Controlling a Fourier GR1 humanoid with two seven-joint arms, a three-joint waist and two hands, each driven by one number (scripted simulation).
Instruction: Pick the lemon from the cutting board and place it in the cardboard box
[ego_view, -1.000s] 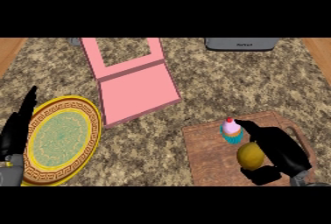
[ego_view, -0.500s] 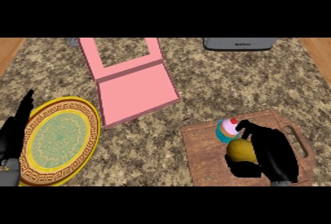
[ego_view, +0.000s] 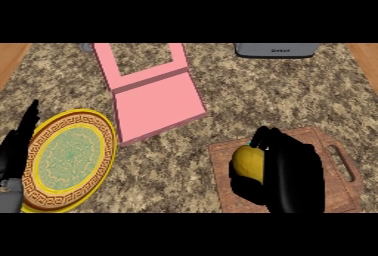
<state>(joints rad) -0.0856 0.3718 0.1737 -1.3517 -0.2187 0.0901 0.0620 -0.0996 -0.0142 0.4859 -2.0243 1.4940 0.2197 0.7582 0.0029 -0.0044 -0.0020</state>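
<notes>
The yellow lemon (ego_view: 248, 162) is held in my right hand above the wooden cutting board (ego_view: 341, 185) at the lower right. My right hand (ego_view: 291, 172) covers the board's middle, its fingers and thumb curled round the lemon from the right and below. A pink box (ego_view: 155, 100) with its lid laid back lies open at the upper middle of the counter. At the left edge my left hand (ego_view: 16, 150) rests open, fingers up, beside the plate. The cupcake seen earlier is hidden behind my right hand.
A yellow patterned plate (ego_view: 66, 160) lies at the lower left. A grey appliance (ego_view: 277, 49) stands at the counter's far edge, upper right. Speckled stone counter stretches between the box and the board.
My right hand has moved left and closed round the lemon, hiding the cupcake. The left hand has stayed put.
</notes>
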